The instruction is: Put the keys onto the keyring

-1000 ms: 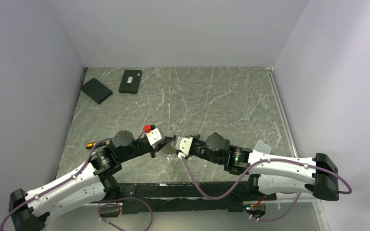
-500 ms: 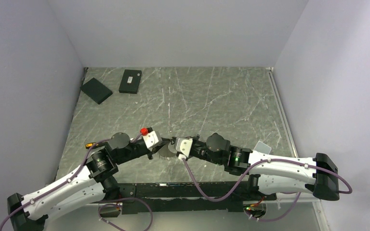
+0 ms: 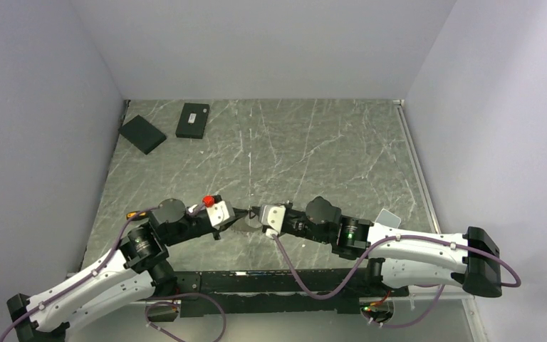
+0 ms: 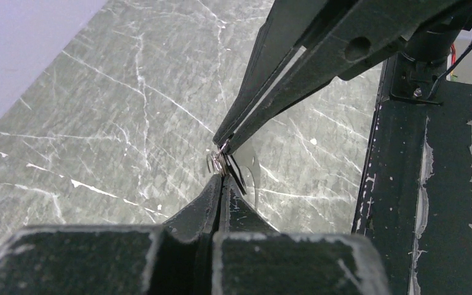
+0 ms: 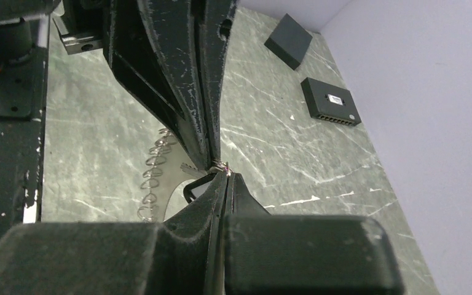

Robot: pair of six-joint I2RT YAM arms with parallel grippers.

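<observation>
pressed fully together on the left tool [image 4: 222,180]; same on the right tool [image 5: 222,177]. tip to tip with each other, a small silver loop [image 4: 217,163] pinched right at the meeting point; cannot tell which tool grips it. just below the tips, by the middle of the near edge of the bench [image 3: 313,157]: the keyring [image 3: 243,224], fringed with the keys [image 5: 152,175]; resting or hanging, cannot tell. well apart, in the far left corner: two black boxes [image 3: 193,120].
</observation>
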